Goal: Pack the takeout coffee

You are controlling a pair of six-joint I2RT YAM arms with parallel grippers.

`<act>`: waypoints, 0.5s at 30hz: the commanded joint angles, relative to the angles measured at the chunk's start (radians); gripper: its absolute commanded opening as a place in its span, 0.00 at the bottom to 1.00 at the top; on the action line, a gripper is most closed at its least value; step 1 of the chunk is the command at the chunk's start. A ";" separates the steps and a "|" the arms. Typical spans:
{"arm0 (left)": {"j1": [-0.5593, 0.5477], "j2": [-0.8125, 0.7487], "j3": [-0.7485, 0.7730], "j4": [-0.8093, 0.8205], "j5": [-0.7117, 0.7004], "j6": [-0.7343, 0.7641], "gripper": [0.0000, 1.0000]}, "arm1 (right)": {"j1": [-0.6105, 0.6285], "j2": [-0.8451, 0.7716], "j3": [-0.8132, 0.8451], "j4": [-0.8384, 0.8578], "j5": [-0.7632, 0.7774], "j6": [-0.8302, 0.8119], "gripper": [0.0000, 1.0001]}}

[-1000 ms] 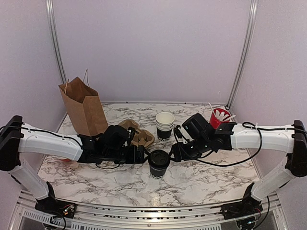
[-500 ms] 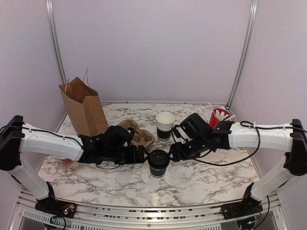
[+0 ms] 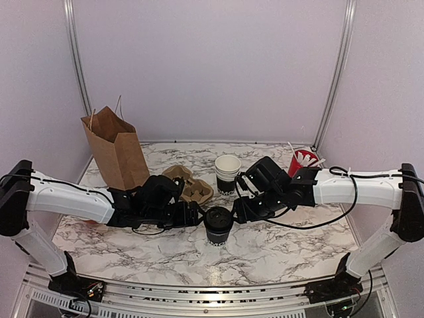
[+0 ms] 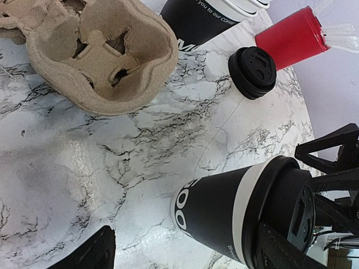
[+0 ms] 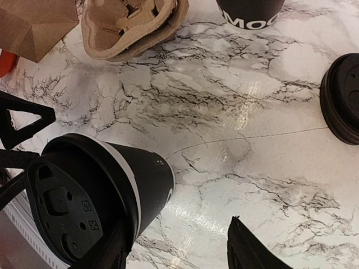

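A lidded black takeout coffee cup (image 3: 218,226) stands on the marble table between my two grippers. My left gripper (image 3: 193,215) is open just left of it. In the left wrist view the cup (image 4: 224,210) lies between the spread fingers, its lid close to the right finger (image 4: 283,251). My right gripper (image 3: 239,211) is open just right of it. In the right wrist view the cup (image 5: 120,188) sits by the left finger (image 5: 106,252), and the other finger (image 5: 252,249) is far from it. A stack of open black cups (image 3: 227,173) stands behind.
A cardboard cup carrier (image 3: 190,185) lies behind the left gripper, with a brown paper bag (image 3: 118,151) at the back left. A stack of loose black lids (image 4: 252,72) and a red cup of stirrers (image 3: 302,161) stand at the back right.
My right gripper has shifted a little left, closer to the lidded cup. The left arm and the cup have barely moved.
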 commanded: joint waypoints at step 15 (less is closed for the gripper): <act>-0.015 0.083 0.040 -0.208 0.072 0.016 0.86 | 0.057 0.077 0.002 -0.099 0.035 0.004 0.59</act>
